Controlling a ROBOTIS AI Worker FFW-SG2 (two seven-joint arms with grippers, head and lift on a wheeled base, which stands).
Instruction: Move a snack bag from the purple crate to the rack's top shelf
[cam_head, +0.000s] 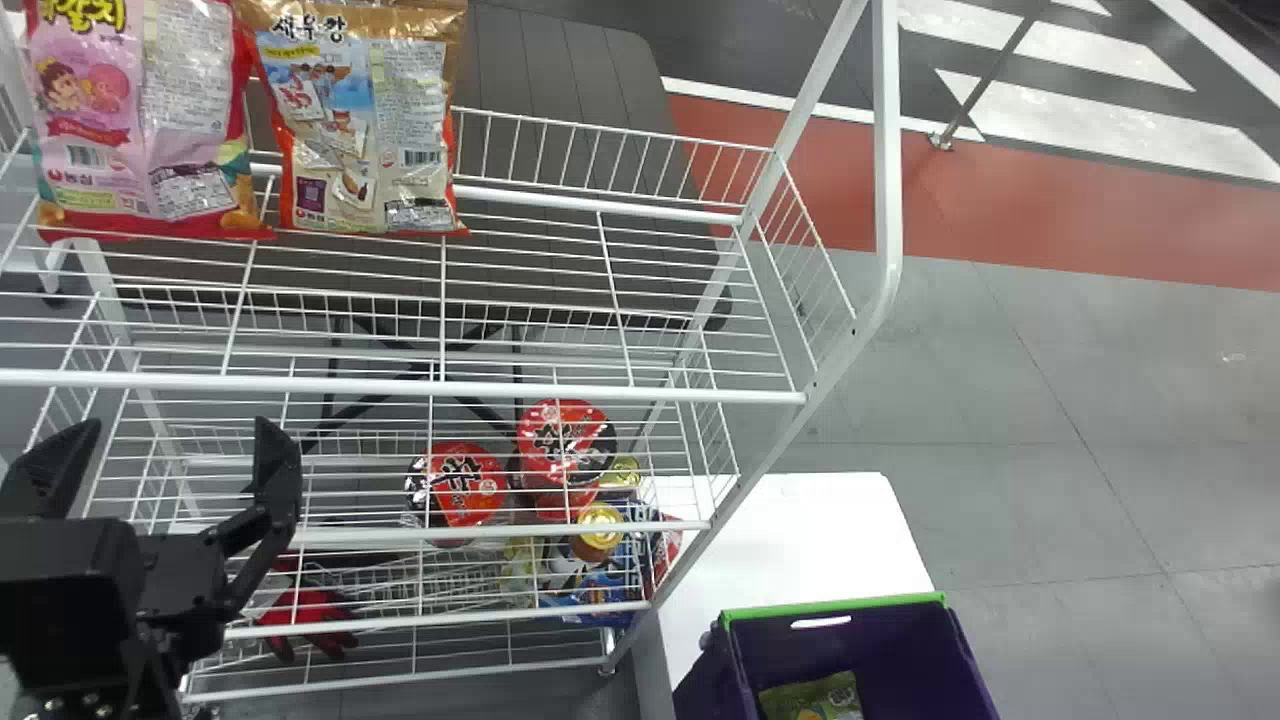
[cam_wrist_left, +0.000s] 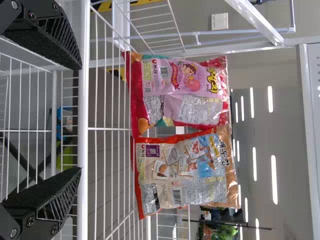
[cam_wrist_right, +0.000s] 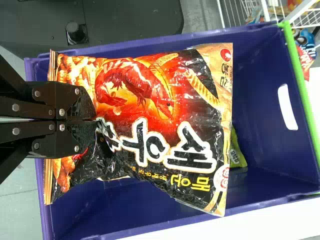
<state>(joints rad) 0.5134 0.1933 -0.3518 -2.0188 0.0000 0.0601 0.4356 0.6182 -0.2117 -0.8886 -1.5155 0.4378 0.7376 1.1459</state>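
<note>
In the head view my left gripper (cam_head: 175, 480) stands open in front of the rack at the left; the left wrist view has the same gripper (cam_wrist_left: 75, 119), fingers apart, before the front rail. My right gripper (cam_wrist_right: 92, 120) is closed on an orange and black snack bag (cam_wrist_right: 160, 120), held over the purple crate (cam_wrist_right: 260, 165). In the head view the purple crate (cam_head: 735, 660) stands at the bottom right with a green bag (cam_head: 815, 695) inside. Two snack bags, one pink (cam_head: 140, 120) and one orange (cam_head: 360, 130), stand upright at the back left of the rack's top shelf (cam_head: 520, 250).
Red cup noodles (cam_head: 460, 485) and other packs sit on the lower shelves. The rack's white right side post (cam_head: 885, 180) rises beside the top shelf. A white table (cam_head: 800, 550) stands between rack and crate. A red glove (cam_head: 305, 615) lies low at the left.
</note>
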